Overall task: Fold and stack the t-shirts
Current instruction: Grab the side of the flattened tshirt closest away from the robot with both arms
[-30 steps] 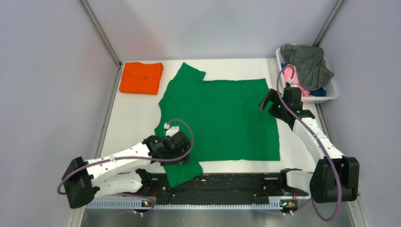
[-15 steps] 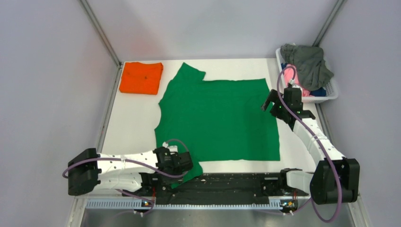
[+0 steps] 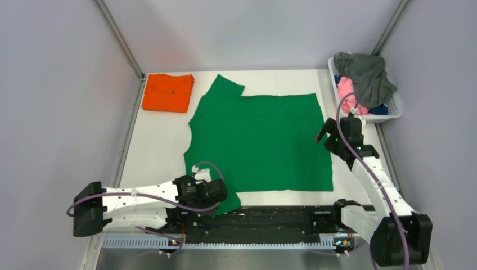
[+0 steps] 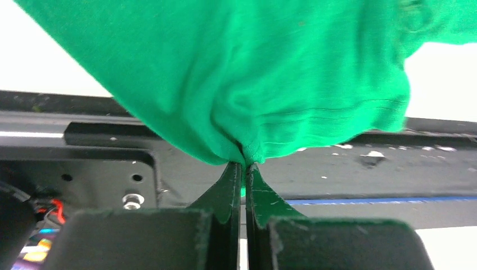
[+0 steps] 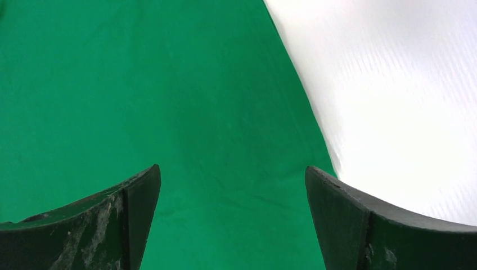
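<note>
A bright green t-shirt [image 3: 259, 140] lies spread flat across the middle of the table. Its near-left sleeve [image 4: 270, 84] is bunched between my left gripper's [image 4: 245, 164] jaws, which are shut on the cloth at the table's front edge [image 3: 216, 194]. My right gripper [image 5: 232, 171] hovers wide open over the shirt's right edge [image 3: 325, 132], nothing between its fingers. An orange t-shirt [image 3: 168, 91] lies folded at the far left corner.
A white basket [image 3: 394, 109] at the far right holds grey, pink and blue t-shirts. A black rail [image 3: 264, 219] runs along the front edge under the pinched sleeve. White table surface [image 5: 394, 84] shows to the right of the green shirt.
My left gripper dropped toward the front edge and shut on the green sleeve. The right gripper drifted slightly nearer and rightward along the shirt's right edge, staying open.
</note>
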{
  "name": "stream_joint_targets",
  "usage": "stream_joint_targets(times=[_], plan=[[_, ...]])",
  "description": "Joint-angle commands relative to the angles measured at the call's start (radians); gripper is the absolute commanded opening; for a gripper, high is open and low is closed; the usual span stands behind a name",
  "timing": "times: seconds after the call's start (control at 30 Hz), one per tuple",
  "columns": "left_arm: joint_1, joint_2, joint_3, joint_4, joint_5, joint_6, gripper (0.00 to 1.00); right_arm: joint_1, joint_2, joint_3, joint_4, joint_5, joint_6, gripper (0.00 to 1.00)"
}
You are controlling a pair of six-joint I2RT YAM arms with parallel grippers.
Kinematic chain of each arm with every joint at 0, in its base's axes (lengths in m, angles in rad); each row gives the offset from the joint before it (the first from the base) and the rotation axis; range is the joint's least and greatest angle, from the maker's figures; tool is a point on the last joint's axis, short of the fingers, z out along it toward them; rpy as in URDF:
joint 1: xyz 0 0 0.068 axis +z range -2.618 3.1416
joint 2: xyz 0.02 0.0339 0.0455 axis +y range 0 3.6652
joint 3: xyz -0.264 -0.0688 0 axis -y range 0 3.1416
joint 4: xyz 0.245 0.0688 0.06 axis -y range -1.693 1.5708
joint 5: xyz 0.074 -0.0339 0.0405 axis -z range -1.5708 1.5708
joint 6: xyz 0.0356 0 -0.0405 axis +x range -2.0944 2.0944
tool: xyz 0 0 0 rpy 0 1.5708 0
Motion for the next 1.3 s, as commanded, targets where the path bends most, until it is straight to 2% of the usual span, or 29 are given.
stream_joint_targets(times=[0.0, 0.3, 0.6, 0.77, 1.27], plan=[[-0.003, -0.083, 0.021, 0.104, -0.082, 0.044, 0.0, -0.005, -0.125, -0.048, -0.124, -0.015, 0.065, 0.96], [0.017, -0.176, 0.065, 0.171, -0.17, 0.132, 0.0, -0.003, -0.328, -0.172, -0.32, -0.041, 0.186, 0.92], [0.025, -0.327, 0.02, 0.154, -0.19, 0.098, 0.0, -0.001, -0.495, -0.251, -0.445, 0.007, 0.3, 0.89], [0.025, -0.419, -0.006, 0.151, -0.212, 0.075, 0.0, -0.002, -0.549, -0.327, -0.433, -0.023, 0.362, 0.89], [0.025, -0.576, -0.026, 0.07, -0.289, 0.01, 0.0, -0.001, -0.475, -0.393, -0.344, -0.015, 0.371, 0.85]])
